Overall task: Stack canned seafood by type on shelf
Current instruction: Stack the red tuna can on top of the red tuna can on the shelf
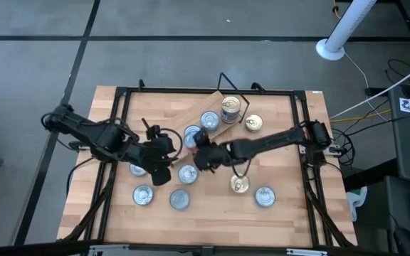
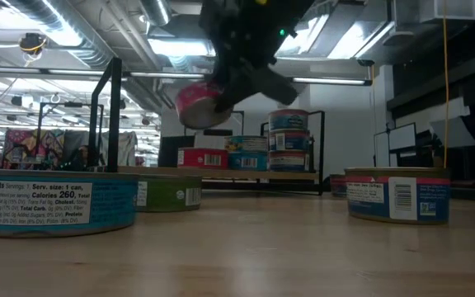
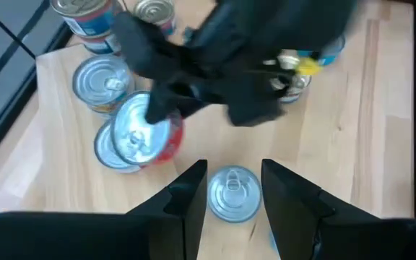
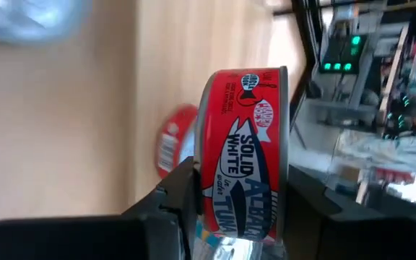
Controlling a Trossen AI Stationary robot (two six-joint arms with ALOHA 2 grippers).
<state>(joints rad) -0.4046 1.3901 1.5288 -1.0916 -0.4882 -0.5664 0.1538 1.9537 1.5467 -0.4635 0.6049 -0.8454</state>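
A red-labelled tuna tin (image 4: 244,155), rigid, smooth-sided and likely slippery, best pinched across its flat faces as here, hangs tilted just short of the shelf (image 1: 206,107), clamped in the right gripper (image 1: 203,155); left gripper (image 3: 230,191), part-open and empty, waits nearby

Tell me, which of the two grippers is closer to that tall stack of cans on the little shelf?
The right gripper, holding a red tin, is nearer the stack on the shelf. The left gripper sits farther off, over the loose tins.

Grey floor (image 1: 191,21); ceiling pipes (image 2: 81,25) overhead.
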